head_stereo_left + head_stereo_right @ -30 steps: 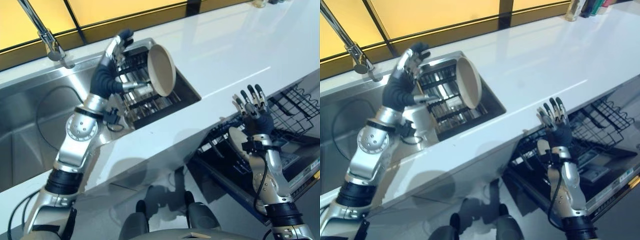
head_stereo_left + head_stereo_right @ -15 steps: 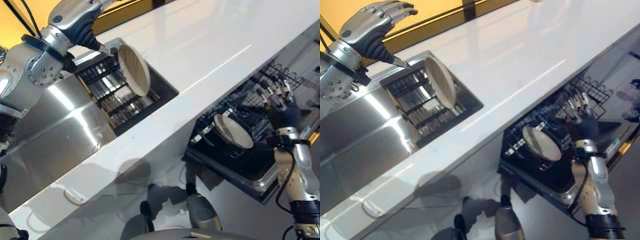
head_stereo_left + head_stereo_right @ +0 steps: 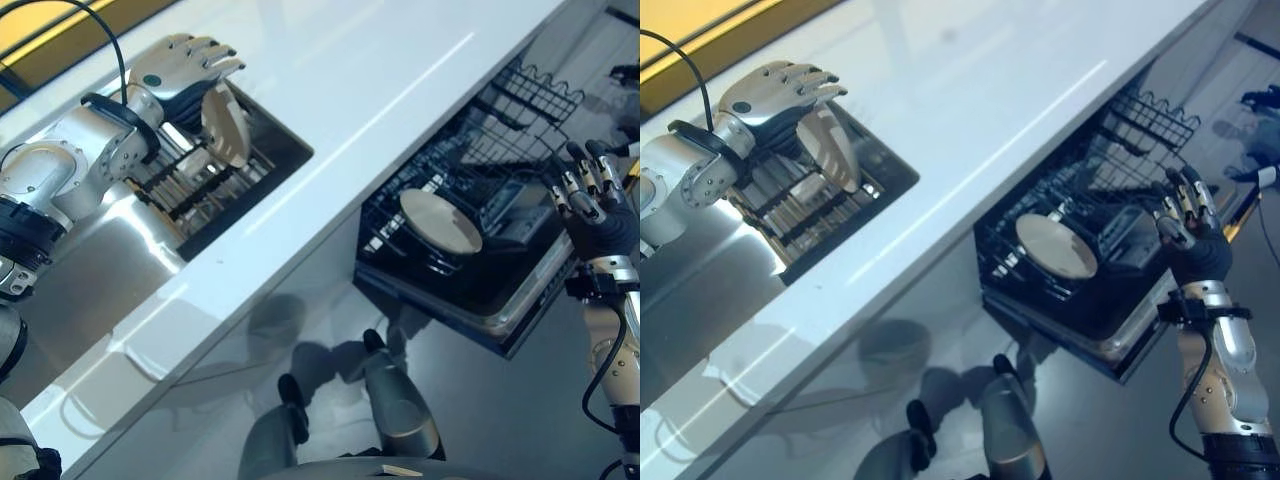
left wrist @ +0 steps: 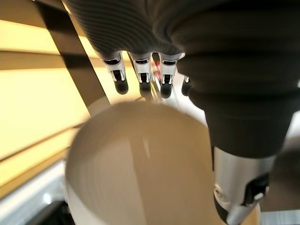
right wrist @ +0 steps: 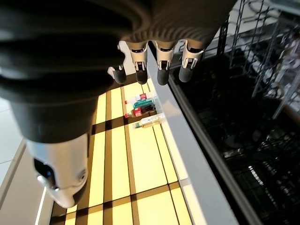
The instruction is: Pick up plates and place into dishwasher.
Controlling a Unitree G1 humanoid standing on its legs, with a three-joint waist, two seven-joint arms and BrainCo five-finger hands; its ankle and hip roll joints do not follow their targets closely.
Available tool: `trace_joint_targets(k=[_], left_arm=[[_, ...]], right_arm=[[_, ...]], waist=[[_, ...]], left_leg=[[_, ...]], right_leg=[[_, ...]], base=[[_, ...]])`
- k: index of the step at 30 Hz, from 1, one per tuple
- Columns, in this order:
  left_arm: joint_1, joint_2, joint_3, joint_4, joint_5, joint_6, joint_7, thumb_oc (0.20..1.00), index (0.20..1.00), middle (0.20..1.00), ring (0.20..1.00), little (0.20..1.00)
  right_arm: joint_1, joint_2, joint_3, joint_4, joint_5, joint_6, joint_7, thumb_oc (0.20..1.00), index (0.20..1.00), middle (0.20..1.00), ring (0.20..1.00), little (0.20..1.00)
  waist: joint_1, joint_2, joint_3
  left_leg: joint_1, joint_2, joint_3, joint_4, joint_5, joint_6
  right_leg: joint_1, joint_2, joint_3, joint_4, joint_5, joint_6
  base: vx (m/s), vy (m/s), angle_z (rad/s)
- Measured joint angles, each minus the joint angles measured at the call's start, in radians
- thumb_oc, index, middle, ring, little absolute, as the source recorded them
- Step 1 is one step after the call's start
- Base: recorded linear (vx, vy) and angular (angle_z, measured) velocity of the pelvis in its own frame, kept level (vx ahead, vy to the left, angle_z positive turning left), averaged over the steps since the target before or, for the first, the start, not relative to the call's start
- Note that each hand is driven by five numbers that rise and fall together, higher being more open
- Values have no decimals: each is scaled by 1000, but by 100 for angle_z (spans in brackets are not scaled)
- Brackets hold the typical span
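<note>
A beige plate (image 3: 225,125) stands on edge in the dish rack (image 3: 190,180) inside the sink. My left hand (image 3: 185,60) hovers just over its top rim, fingers (image 4: 140,79) straight and spread, open; the plate (image 4: 140,168) shows close under them in the left wrist view. Whether the fingers touch the rim I cannot tell. A second beige plate (image 3: 440,220) leans in the lower rack (image 3: 470,290) of the open dishwasher. My right hand (image 3: 590,195) is raised to the right of that rack, open, holding nothing; its fingers (image 5: 159,68) point past the rack's edge.
A white countertop (image 3: 350,100) runs between the steel sink (image 3: 90,270) and the dishwasher below its front edge. A black wire basket (image 3: 530,100) sits at the far end of the dishwasher rack. Grey floor lies under the pulled-out rack.
The camera has swung, shifting the whole scene. My left hand has come down from up beside the rack to just over the sink plate's rim. The right hand stays raised and open.
</note>
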Motion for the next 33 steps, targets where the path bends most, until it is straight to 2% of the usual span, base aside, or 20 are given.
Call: trace_joint_targets(k=[8,9,10,16,20,26,30,33], left_arm=[[-46,-62,-8,115,171,57,149,1000,1000,1000,1000,1000],[-49,-66,-8,126,199,63,154,881,881,881,881,881],[-53,-69,-8,140,219,74,155,213,213,213,213,213],[-74,-73,-16,152,230,124,109,200,200,200,200,200],[-74,-72,-16,164,229,126,72,200,200,200,200,200],[-69,-58,-16,174,228,120,46,200,200,200,200,200],[-69,-27,-16,151,220,93,44,200,200,200,200,200],[-69,-9,-16,134,220,65,47,200,200,200,200,200]], right_arm=[[-3,-4,11,0,0,-29,-1,1000,1000,1000,1000,1000],[-6,-9,22,0,0,-34,-4,1000,1000,1000,1000,1000],[-12,-15,35,0,0,-34,-9,1000,1000,1000,1000,1000],[-44,-30,43,-7,0,-34,-35,1000,1000,1000,1000,1000],[-46,-30,43,-7,0,-33,-34,1000,1000,1000,1000,1000],[-48,-30,43,-7,0,-19,-26,1000,1000,1000,1000,1000],[-49,-28,43,-6,0,-15,-26,1000,1000,1000,1000,1000],[-49,-22,43,-5,0,-14,-25,1000,1000,1000,1000,1000]], waist=[[-4,-7,13],[-4,-7,13],[-4,-7,13],[0,-8,13],[1,-8,13],[11,-8,12],[15,-8,7],[20,-5,-33]], left_leg=[[-18,5,2,-5,1,-1],[-18,5,3,-5,1,-1],[-20,5,4,-6,1,-1],[-18,5,6,-7,1,-1],[-7,5,6,-7,1,-1],[44,7,7,-25,1,-1],[85,10,12,-43,2,-2],[106,12,15,-67,7,-4]], right_leg=[[-20,5,0,5,5,-8],[-22,4,0,4,5,-9],[-24,4,0,3,4,-9],[-22,4,0,-3,5,-9],[-10,3,-1,-4,5,-9],[41,3,-4,-20,5,-9],[79,5,-4,-38,8,-12],[96,5,-5,-55,10,-14]], base=[[-4,0,-1],[0,0,0],[0,0,0],[0,0,0],[32,11,0],[55,1,0],[68,-2,-3],[79,-1,-2]])
